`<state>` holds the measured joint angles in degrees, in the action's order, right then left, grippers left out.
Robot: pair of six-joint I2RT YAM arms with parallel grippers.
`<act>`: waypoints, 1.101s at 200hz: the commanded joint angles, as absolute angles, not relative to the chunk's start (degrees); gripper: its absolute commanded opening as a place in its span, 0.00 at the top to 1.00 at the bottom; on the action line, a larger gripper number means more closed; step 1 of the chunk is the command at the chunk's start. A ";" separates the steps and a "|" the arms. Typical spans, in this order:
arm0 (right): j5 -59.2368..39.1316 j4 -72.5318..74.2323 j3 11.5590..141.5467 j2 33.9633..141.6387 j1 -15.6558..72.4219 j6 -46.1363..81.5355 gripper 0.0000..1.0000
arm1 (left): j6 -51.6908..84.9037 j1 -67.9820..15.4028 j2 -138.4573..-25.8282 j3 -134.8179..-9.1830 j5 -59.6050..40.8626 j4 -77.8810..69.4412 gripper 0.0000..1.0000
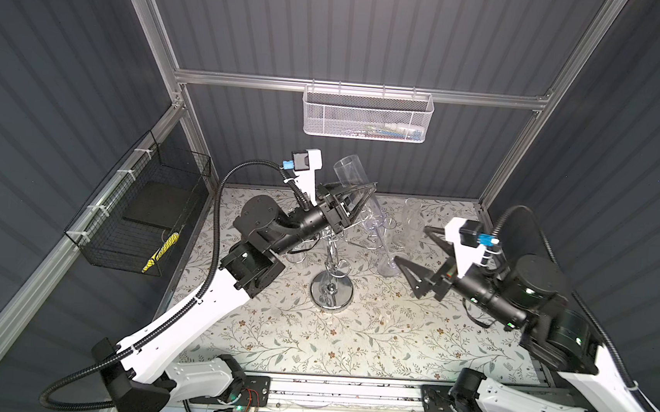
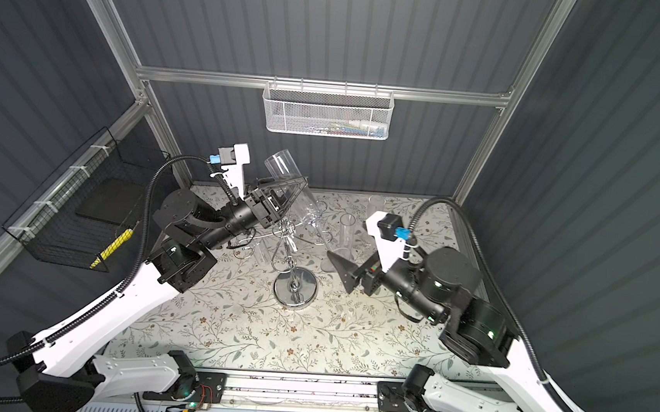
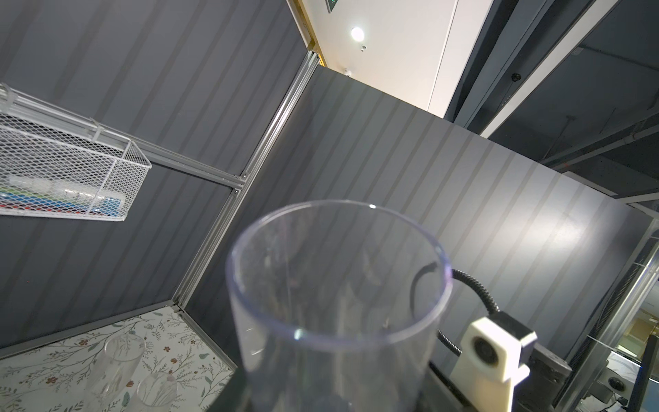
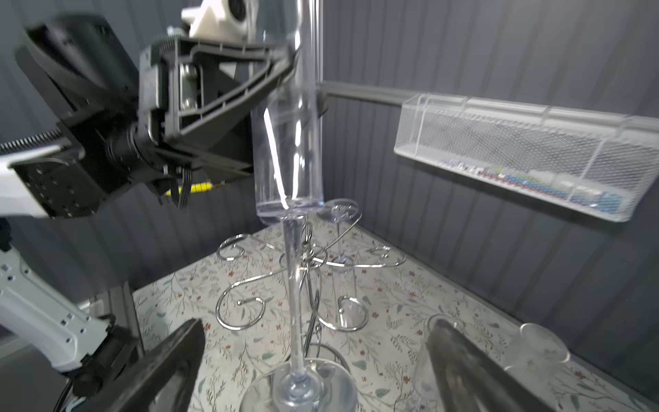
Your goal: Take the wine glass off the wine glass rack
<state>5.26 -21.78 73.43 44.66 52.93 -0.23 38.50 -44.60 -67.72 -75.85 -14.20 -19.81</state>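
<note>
— Wine glass rack (image 1: 332, 289): I have it standing mid-surface (image 1: 309, 342) on its round chrome base, in both top views.
— And the glass?
— The wine glass (image 4: 289, 157) is up in the air by the rack's top, nearly upright, with its rim leaning toward my left arm. I can't tell whether its stem brushes a hook.
— Your claws?
— My left claw (image 1: 361, 201) is clenched on the bowl, one finger on either side. My right claw (image 1: 410, 243) is released, spread wide and holding nothing.
— How close is it?
— Its fingers (image 4: 178, 356) flank the glass's foot (image 4: 297, 387), with a gap on each side in the right wrist view.
</note>
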 commanded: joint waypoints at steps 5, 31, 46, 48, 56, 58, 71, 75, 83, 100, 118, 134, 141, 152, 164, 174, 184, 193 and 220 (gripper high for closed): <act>11.62 -15.63 71.81 39.07 53.17 0.27 0.01 | 32.55 -44.82 -64.49 -78.46 -11.68 -18.90 0.61; 14.28 -15.63 68.65 34.73 53.17 0.82 0.01 | 24.46 -44.82 -63.17 -83.61 -9.21 -11.27 0.61; 14.84 -15.73 66.97 33.02 53.14 1.85 0.01 | 19.90 -44.82 -61.93 -85.26 -6.68 -7.78 0.61; 14.90 -15.73 66.75 32.80 53.10 2.02 0.01 | 19.45 -44.82 -61.78 -85.32 -6.37 -7.57 0.61; 15.07 -15.93 66.01 32.27 53.16 2.56 0.01 | 17.84 -44.82 -60.84 -85.43 -5.14 -7.30 0.61; 15.13 -15.91 65.88 32.11 53.15 2.66 0.01 | 17.25 -44.82 -60.63 -85.43 -4.89 -7.30 0.61; 15.30 -16.12 65.13 31.64 53.16 3.28 0.01 | 14.18 -44.82 -59.45 -85.89 -3.21 -6.35 0.61; 15.35 -16.09 64.98 31.56 53.17 3.41 0.01 | 13.21 -44.82 -59.27 -86.22 -2.66 -5.79 0.61; 15.38 -16.09 64.67 31.47 53.11 3.59 0.01 | 11.06 -44.89 -59.05 -87.27 -1.84 -4.25 0.61; 15.29 -16.17 64.41 31.80 53.17 3.76 0.01 | 6.84 -44.87 -59.43 -90.21 -0.43 -0.22 0.61; 14.97 -16.44 64.64 32.46 53.15 3.78 0.01 | 3.46 -44.83 -60.30 -92.81 2.18 3.37 0.60; 14.68 -16.65 64.77 32.93 53.10 3.76 0.01 | 1.99 -44.82 -61.27 -93.98 5.26 4.86 0.60; 14.53 -16.69 64.84 33.15 53.16 3.78 0.01 | 0.74 -44.78 -61.82 -94.65 6.54 5.60 0.60; 14.50 -16.69 64.77 33.43 53.17 3.69 0.01 | -1.29 -44.84 -63.21 -96.24 8.58 7.09 0.60; 14.33 -16.74 64.86 33.87 53.16 3.60 0.01 | -4.02 -44.82 -64.99 -98.66 10.70 8.84 0.60; 14.26 -16.98 64.91 34.14 53.13 3.60 0.01 | -5.98 -44.74 -66.42 -100.32 12.28 9.57 0.59; 14.19 -17.33 65.03 34.43 53.12 3.60 0.01 | -7.98 -44.67 -67.67 -102.13 13.27 9.93 0.57; 14.21 -17.63 65.13 34.57 53.16 3.59 0.01 | -9.78 -44.49 -68.81 -103.76 13.95 10.47 0.57; 14.29 -17.92 64.78 34.85 53.10 3.60 0.01 | -12.50 -40.73 -71.89 -107.29 14.16 11.13 0.56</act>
